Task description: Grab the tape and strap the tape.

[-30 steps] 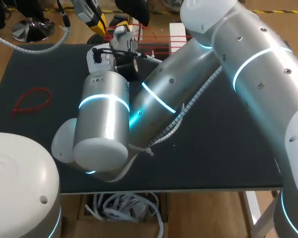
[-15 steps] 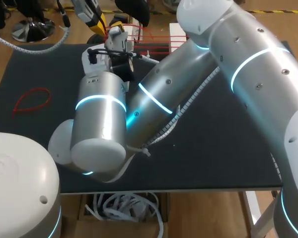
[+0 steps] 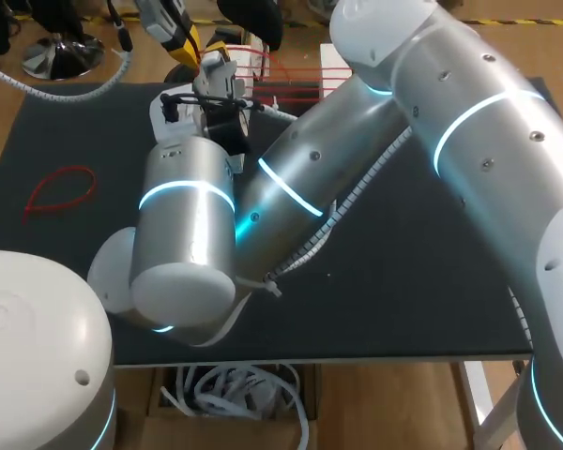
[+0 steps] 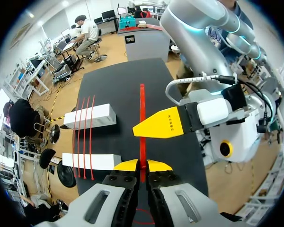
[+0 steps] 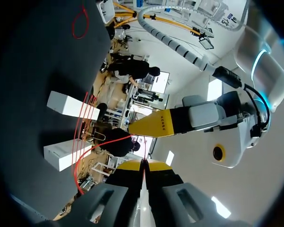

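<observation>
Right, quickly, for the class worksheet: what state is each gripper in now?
Left gripper: closed on the red strap.
Right gripper: closed, red strap between its fingers.

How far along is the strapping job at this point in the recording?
Done: four red straps are stretched across the two white blocks. In hand: a fifth strap is pinched by the left end effector and, it appears, the right end effector, beside the blocks and not yet over them. Left: seating it on the blocks. A spare red loop lies untouched on the table.
</observation>
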Available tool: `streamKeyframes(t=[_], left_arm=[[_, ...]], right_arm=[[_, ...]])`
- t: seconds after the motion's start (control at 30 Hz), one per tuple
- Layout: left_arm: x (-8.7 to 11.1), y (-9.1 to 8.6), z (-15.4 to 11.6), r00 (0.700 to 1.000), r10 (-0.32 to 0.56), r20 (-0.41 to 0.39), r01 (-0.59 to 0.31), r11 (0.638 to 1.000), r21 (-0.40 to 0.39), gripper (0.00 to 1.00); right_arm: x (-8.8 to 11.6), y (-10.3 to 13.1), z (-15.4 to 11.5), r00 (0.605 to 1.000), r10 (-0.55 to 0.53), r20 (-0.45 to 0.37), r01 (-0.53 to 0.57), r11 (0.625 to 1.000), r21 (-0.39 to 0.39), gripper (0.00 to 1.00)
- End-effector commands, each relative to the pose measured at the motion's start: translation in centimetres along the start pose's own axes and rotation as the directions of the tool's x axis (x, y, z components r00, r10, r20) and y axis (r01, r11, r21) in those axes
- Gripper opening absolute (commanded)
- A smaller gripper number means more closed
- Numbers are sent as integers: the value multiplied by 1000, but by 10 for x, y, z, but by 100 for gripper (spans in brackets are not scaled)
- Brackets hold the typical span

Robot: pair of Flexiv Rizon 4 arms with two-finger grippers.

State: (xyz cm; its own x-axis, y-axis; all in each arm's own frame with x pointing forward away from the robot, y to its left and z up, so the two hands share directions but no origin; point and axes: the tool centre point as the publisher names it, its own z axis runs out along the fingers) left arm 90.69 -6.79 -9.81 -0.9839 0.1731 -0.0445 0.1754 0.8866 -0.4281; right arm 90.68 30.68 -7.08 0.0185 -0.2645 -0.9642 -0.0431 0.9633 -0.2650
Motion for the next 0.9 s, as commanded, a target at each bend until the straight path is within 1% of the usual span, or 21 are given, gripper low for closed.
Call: streamKeyframes(t=[0.03, 0.47, 0.9], left_arm=[[0, -2, -1, 1000, -1, -2, 1, 1000, -3, 0], [0, -2, -1, 1000, -1, -2, 1, 1000, -3, 0], [0, -2, -1, 1000, -1, -2, 1, 1000, -3, 0]], right_arm=[[-2, 6, 1, 1000, -4, -1, 4, 1000, 3, 0], [-3, 14, 2, 1000, -7, -2, 7, 1000, -8, 0], [-4, 14, 2, 1000, 7, 11, -6, 1000, -11, 0]])
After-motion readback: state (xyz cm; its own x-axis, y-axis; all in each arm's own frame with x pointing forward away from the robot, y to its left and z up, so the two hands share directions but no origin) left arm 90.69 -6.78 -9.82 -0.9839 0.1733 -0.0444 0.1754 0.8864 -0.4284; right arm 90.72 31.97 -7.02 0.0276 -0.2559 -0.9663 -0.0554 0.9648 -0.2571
